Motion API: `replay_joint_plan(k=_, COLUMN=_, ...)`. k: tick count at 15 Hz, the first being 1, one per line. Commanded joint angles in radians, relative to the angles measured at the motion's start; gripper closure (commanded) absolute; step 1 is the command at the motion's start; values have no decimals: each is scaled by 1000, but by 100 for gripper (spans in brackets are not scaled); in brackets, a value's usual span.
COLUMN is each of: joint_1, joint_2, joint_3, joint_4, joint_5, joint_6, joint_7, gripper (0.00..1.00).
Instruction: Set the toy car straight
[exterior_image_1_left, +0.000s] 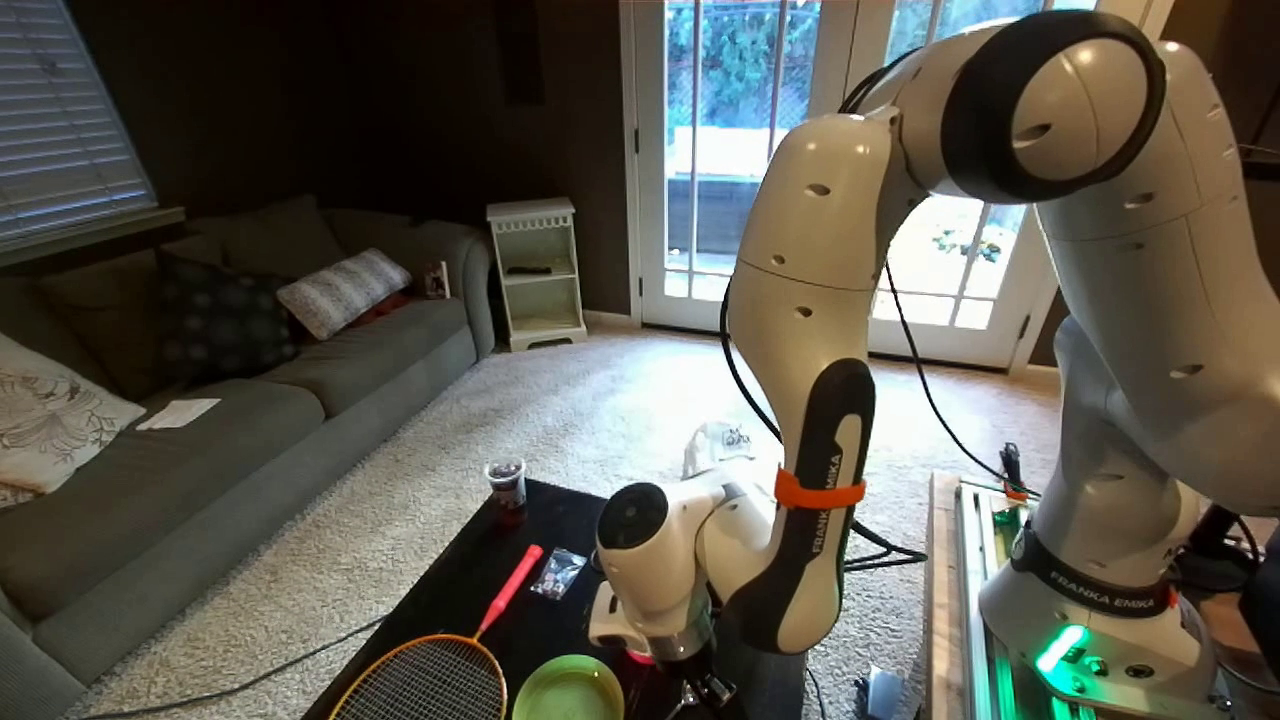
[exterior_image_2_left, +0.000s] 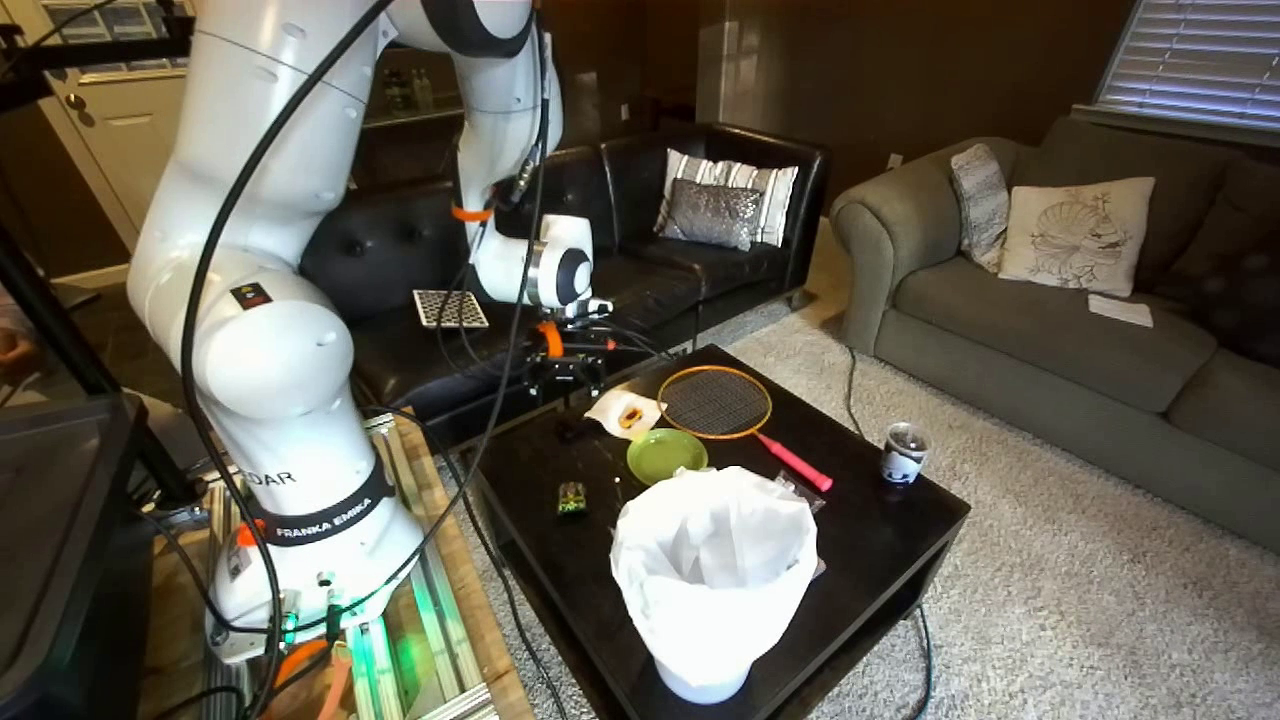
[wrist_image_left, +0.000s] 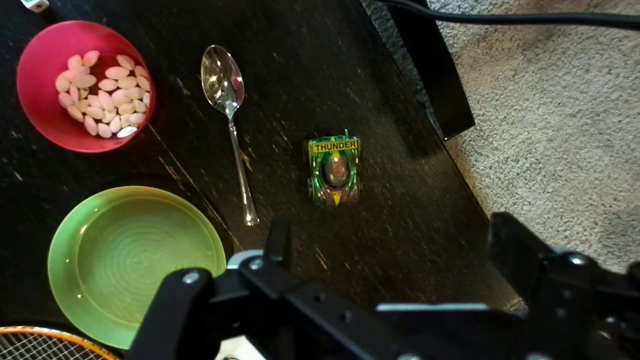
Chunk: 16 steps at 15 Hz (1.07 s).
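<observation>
In the wrist view, part of a racket (wrist_image_left: 50, 334) shows at lower left, close to a plate (wrist_image_left: 135, 250); whether they touch is hard to tell. Above the plate stands a bowl (wrist_image_left: 37, 90) of pale seeds (wrist_image_left: 120, 97). Next lies a spoon (wrist_image_left: 238, 155), its handle end near the plate. Then comes the car (wrist_image_left: 334, 171), top side up on the table (wrist_image_left: 410, 205), near the spoon but apart from it, its THUNDER end toward the top of the view and its length at an angle to the table's edge. The claw (wrist_image_left: 392, 245) shows lower down, spread wide, both fingers apart from the car. Farther right are the carpet (wrist_image_left: 550, 125) and a black cord (wrist_image_left: 525, 19).

In an exterior view, the car rests left of the plate, with a bin (exterior_image_2_left: 712, 615) and a cup (exterior_image_2_left: 903, 455) farther right.
</observation>
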Motion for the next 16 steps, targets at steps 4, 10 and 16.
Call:
replay_joint_plan(k=4, joint_1=187, joint_2=163, joint_3=-160, joint_4=106, joint_5=-196, joint_6=150, joint_7=138, gripper=0)
replay_joint_plan(k=10, joint_1=267, joint_2=336, joint_3=-236, joint_4=200, joint_5=-151, joint_6=323, joint_7=182, gripper=0)
replay_joint_plan(k=16, joint_1=238, joint_2=477, joint_3=-213, joint_4=267, joint_5=-70, joint_6=401, joint_7=146, gripper=0)
